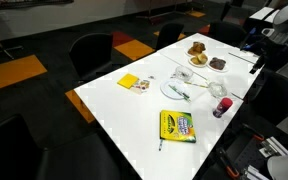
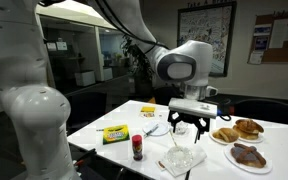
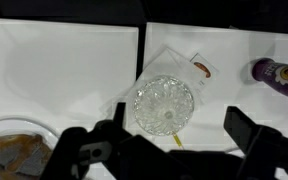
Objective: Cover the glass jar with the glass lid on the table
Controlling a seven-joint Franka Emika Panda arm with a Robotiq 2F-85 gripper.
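Jaws apart and empty, the gripper [image 2: 187,129] hangs over the glass lid [image 3: 165,103] on the worktop [image 3: 64,60], near the bottle [image 3: 274,72]. Descend straight, centre on it, close gently on the rim: glass slips.

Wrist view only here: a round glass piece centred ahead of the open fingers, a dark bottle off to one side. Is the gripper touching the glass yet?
Observer: No; in an exterior view the gripper hangs above the glass piece, a gap showing between them.
Operator: What lies outside my frame?
Observer: A yellow crayon box lies flat on the white table.
Operator: Anything else?
Observer: A white plate holding utensils, apart from the crayon box.
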